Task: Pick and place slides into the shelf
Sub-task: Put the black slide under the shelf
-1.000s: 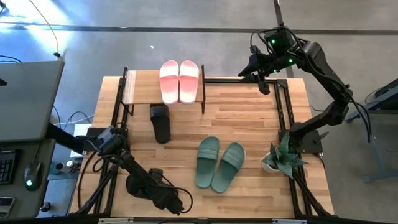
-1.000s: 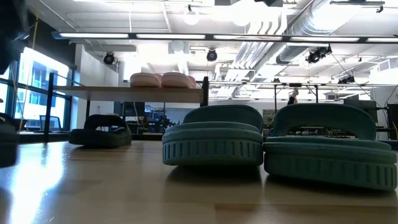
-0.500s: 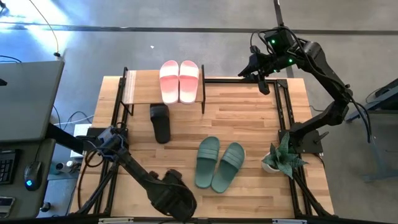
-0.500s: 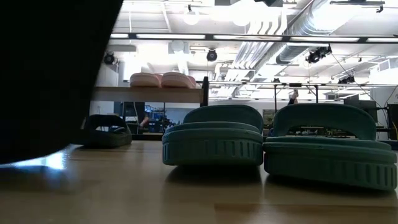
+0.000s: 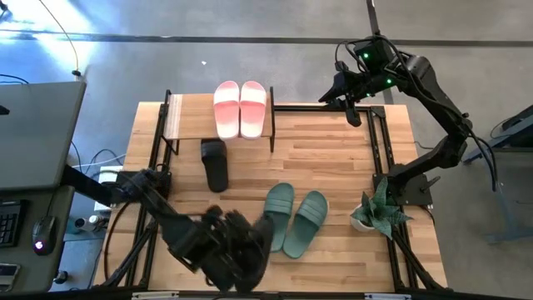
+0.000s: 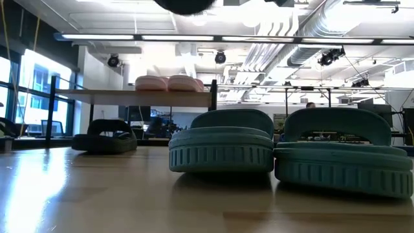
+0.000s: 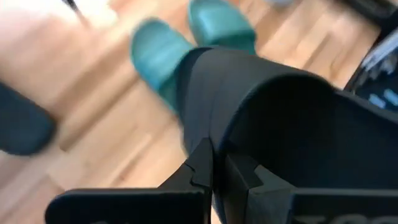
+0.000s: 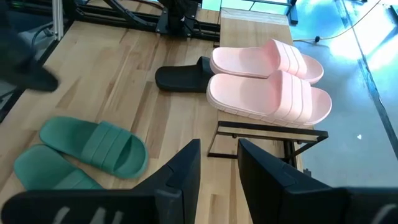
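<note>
potted plant [image 5: 375, 212] at table [image 5: 333, 158] corner

Matt rubber slides [image 5: 294, 219] (wooden tabletop [image 5: 333, 158])

The left arm reaches high over the near edge of the table, its left gripper [image 5: 241, 254] clamped tight on a black slide [image 7: 280, 130]. The right arm stretches out high past the far right corner, its right gripper [image 5: 346, 104] hanging with fingers slightly parted, holding nothing.
</note>
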Controlling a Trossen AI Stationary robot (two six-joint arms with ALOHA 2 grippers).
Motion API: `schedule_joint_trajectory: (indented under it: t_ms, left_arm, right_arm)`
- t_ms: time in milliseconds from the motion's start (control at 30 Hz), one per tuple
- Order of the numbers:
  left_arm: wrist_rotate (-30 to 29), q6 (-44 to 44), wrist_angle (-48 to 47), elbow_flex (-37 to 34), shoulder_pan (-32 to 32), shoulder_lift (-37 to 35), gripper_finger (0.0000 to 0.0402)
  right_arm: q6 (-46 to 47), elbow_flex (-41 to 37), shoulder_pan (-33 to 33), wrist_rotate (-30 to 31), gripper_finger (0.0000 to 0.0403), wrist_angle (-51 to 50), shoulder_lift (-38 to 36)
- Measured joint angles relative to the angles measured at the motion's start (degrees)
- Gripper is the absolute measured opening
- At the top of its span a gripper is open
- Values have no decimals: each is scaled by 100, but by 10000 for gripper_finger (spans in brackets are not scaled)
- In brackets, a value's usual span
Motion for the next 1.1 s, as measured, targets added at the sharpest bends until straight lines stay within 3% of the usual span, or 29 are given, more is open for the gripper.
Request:
schedule_joint_trajectory:
  t_ms: [167, 400, 600, 733, 900, 1100]
  left_arm:
    - [-599, 743, 63, 10, 58, -400, 0]
    - [-669, 2228, 59, -1, 436, -609, 0]
    - [-1005, 2914, 79, -318, 826, -1116, 0]
    - [-1212, 2665, 74, -1305, 884, -1971, 0]
    - [-1044, 1527, 67, -3537, 738, -3235, 0]
    - [331, 1151, 54, -5700, 726, -4075, 0]
  right_arm:
    - [52, 0, 0, 4, 96, -3, 0]
    - [114, 0, -2, 46, 96, -14, 2]
    - [238, 0, -2, 78, 96, -12, 2]
    - [262, 0, -3, 105, 96, -12, 2]
    - [262, 0, -2, 139, 96, 32, 2]
    - [299, 0, -4, 539, 96, 120, 11]
